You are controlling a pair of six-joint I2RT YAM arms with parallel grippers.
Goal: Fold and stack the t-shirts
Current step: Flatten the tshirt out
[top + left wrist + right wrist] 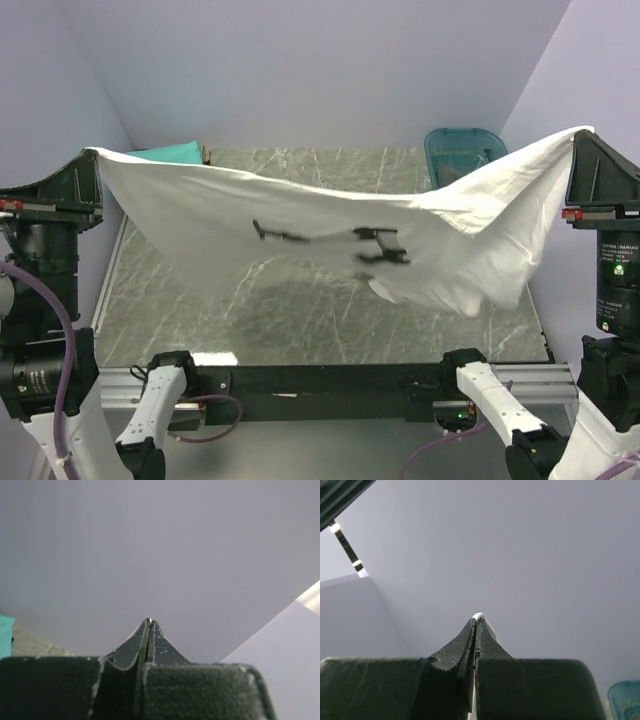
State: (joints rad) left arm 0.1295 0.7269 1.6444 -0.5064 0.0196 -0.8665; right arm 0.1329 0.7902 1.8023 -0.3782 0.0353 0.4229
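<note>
Closest to us, right under the wrist cameras, the black fingers of the left claw (150, 622) are pressed flat together with only a speck of white at their tip, pointing at a bare grey wall (160, 545). The right claw (478, 617) is likewise pressed together, pinching a sliver of white cloth that shows at its tip and runs down the seam between the fingers. From overhead we see the white t-shirt (330, 215) strung between the two claws like a hammock above the marbled table (300, 315). One corner is held at ten o'clock and the other at two o'clock. Its middle sags, and the black-and-grey print (340, 240) faces up near the centre. The right half bunches into folds and droops lowest toward four o'clock; we cannot tell whether it touches the table. Both arms stand raised at the table's sides, the left at nine o'clock and the right at three o'clock. A teal shirt (170, 153) peeks out behind the cloth at eleven o'clock, and a teal tub (462, 148) at one o'clock.
</note>
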